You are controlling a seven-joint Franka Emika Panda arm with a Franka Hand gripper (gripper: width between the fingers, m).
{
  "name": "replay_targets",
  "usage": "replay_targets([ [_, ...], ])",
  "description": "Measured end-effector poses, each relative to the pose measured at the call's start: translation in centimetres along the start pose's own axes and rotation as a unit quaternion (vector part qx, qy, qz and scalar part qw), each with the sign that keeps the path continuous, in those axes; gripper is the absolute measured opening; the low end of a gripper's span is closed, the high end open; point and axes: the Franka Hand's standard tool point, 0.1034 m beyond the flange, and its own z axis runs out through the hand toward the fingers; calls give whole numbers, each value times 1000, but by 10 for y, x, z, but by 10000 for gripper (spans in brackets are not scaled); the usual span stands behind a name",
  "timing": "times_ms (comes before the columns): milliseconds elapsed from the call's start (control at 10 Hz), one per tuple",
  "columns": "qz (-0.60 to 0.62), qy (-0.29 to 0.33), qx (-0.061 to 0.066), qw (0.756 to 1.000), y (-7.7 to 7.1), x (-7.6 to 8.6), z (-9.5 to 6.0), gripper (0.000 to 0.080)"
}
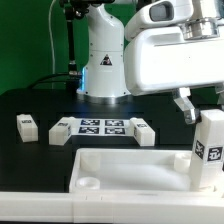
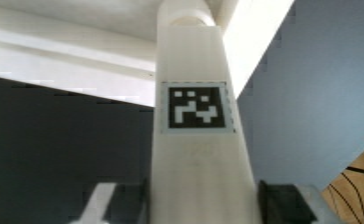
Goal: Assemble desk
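The rimmed white tabletop (image 1: 130, 172) lies flat on the bench (image 1: 40, 105) beneath my fingers (image 2: 277, 203), with a round socket (image 1: 88, 183) showing at the corner farthest from them. I grip a square white leg (image 1: 210, 150) by its upper end. It stands upright, straight down from my fingers toward the nearest corner, with a small black-and-white tag (image 2: 197, 105) on its face.

A tagged white leg (image 1: 210, 150) stands upright at the tabletop (image 1: 130, 168) corner.
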Motion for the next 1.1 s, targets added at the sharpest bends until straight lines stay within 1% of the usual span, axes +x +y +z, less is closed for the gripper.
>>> replay_targets([
  [200, -1, 20, -7, 1000, 0, -2, 0, 290],
  [400, -1, 20, -7, 1000, 0, -2, 0, 290],
  [500, -1, 20, -7, 1000, 0, -2, 0, 447],
  [600, 0, 20, -7, 1000, 0, -2, 0, 587],
  [700, 0, 19, -7, 1000, 0, -1, 0, 587],
  [800, 0, 19, -6, 1000, 0, 0, -2, 636],
  [1100, -1, 9, -3, 1000, 0, 7, -12, 647],
])
